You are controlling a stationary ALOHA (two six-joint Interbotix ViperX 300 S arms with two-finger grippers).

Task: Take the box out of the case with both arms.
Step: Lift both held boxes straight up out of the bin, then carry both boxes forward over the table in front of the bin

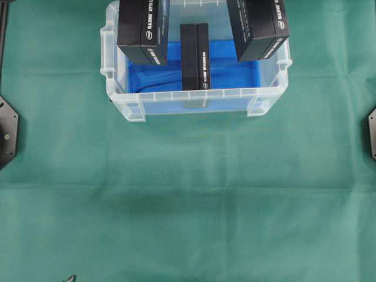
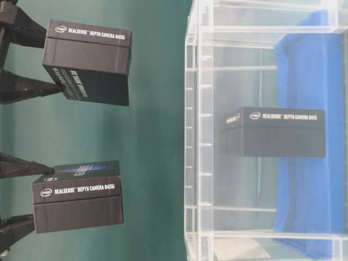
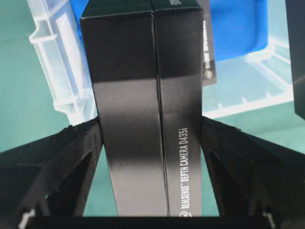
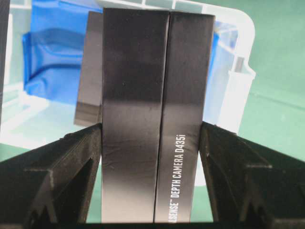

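Observation:
The clear case (image 1: 126, 97) stands at the top middle of the overhead view, with a blue sheet (image 1: 235, 73) on its floor. One black box (image 1: 195, 56) stands on edge inside it. My left gripper (image 3: 150, 126) is shut on a black RealSense box (image 3: 143, 95), held above the case's left end (image 1: 142, 29). My right gripper (image 4: 150, 129) is shut on another black box (image 4: 152, 95), held above the right end (image 1: 257, 26). In the table-level view both held boxes (image 2: 87, 62) (image 2: 77, 196) hang clear of the case rim (image 2: 190, 136). The grippers themselves do not show in the overhead view.
A green cloth (image 1: 188, 205) covers the table in front of the case. Black arm mounts sit at the left edge (image 1: 7, 130) and the right edge (image 1: 372, 134) of the overhead view.

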